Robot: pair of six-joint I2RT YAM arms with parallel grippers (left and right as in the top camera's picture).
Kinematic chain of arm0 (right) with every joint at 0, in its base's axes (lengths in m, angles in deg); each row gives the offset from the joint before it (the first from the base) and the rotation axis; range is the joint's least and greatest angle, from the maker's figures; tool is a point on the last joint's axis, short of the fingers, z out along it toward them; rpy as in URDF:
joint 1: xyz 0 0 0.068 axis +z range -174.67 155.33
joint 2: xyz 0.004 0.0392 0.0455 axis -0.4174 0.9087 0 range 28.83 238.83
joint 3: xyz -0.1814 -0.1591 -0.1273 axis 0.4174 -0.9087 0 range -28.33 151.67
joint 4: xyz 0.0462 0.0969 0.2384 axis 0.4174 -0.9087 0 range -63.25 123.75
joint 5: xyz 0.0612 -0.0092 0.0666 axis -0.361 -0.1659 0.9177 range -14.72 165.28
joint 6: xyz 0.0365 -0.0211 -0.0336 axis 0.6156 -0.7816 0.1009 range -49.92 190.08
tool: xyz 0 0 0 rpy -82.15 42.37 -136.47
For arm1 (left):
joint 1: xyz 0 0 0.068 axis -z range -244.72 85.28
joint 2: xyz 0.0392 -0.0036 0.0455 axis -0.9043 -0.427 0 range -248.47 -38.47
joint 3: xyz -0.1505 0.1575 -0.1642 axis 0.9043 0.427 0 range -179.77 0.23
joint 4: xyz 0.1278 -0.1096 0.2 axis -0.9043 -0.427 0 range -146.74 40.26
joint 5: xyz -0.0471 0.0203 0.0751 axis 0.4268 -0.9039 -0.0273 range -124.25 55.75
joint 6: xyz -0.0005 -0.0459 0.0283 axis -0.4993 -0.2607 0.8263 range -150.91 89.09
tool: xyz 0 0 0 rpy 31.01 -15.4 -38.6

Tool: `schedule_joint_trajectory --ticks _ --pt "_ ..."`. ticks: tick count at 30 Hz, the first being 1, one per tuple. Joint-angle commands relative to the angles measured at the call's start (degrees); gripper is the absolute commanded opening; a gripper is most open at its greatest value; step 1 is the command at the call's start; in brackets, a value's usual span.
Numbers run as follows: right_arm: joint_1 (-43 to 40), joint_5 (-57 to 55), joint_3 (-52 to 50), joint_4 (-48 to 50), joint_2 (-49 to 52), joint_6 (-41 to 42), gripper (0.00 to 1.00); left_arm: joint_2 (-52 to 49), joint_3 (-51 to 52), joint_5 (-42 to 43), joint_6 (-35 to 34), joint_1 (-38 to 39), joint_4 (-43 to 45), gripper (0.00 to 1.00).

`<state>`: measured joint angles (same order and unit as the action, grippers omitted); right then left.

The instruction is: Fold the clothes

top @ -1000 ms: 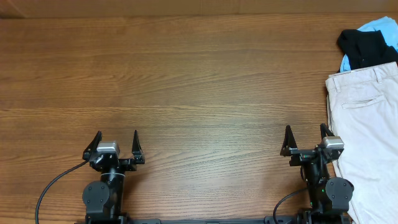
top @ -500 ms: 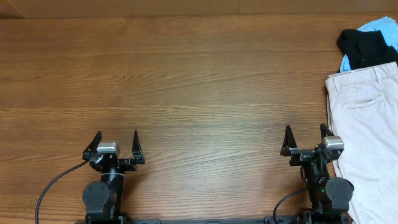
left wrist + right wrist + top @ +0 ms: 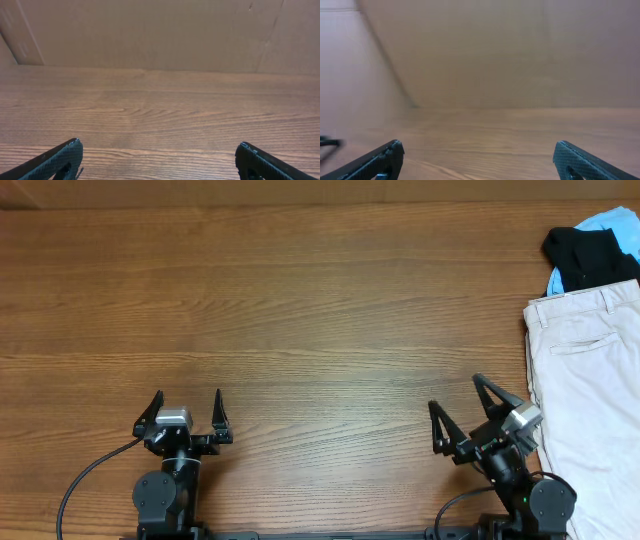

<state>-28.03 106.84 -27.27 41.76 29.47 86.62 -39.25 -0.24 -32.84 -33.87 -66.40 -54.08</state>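
**Item: trousers** [image 3: 590,380]. Pale beige pair, waistband with belt loops and a slit back pocket showing. They are lying flat on the counter [image 3: 300,310] just to the right of the right gripper [image 3: 454,391]. The waistband is sitting beyond the gripper's fingertips and the legs are running back past the arm's base. They are lying well apart from the left gripper [image 3: 188,393]. Nothing is gripping them.

**Right gripper.** Its jaws are standing spread wide and are holding nothing. It is pointing at an angle leftward, away from the trousers. In its wrist view, which is blurred, both fingers [image 3: 375,160] are hovering over bare wood.

**Left gripper.** Its jaws are gaping fully and are holding nothing. It is pointing straight ahead. In its wrist view both fingers [image 3: 60,160] are framing bare wood grain.

**Black garment** [image 3: 590,255]. It is lying crumpled far ahead and to the right of the right gripper, touching the trousers' waistband.

**Light blue garment** [image 3: 612,222]. It is showing from under the black garment, farther from the right gripper.
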Motion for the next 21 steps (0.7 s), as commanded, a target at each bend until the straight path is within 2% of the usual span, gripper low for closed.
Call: schedule_joint_trajectory --ticks 1,5,7,9,11,13,18,21 --pt "-0.24 5.03 -0.59 3.74 -0.48 9.29 1.00 0.42 0.20 -0.74 0.85 0.31 -0.09 1.00" --pt "-0.26 3.19 0.13 13.70 -0.48 11.61 1.00 0.42 0.20 -0.72 0.85 0.31 -0.09 1.00" --pt "-0.26 -3.87 3.69 13.88 -0.17 10.40 1.00 0.42 0.20 -0.74 0.85 0.31 -0.09 1.00" --pt "-0.26 -8.17 8.94 11.39 2.49 5.77 1.00 0.42 0.20 -0.72 0.85 0.31 -0.11 1.00" --pt "-0.26 -10.80 16.63 6.03 9.70 -1.36 1.00 0.42 0.20 -0.72 0.85 0.31 -0.09 1.00" --pt "-0.26 -12.02 21.75 2.89 16.00 -4.63 1.00 0.42 0.20 -0.74 0.85 0.31 -0.09 1.00" --pt "-0.26 -20.11 41.64 -9.70 43.47 -10.78 1.00 0.42 0.20 -0.74 0.85 0.31 -0.09 1.00" --pt "-0.26 -30.03 59.34 -28.81 64.98 -17.35 1.00 0.42 0.20 -0.74 0.85 0.31 -0.11 1.00"
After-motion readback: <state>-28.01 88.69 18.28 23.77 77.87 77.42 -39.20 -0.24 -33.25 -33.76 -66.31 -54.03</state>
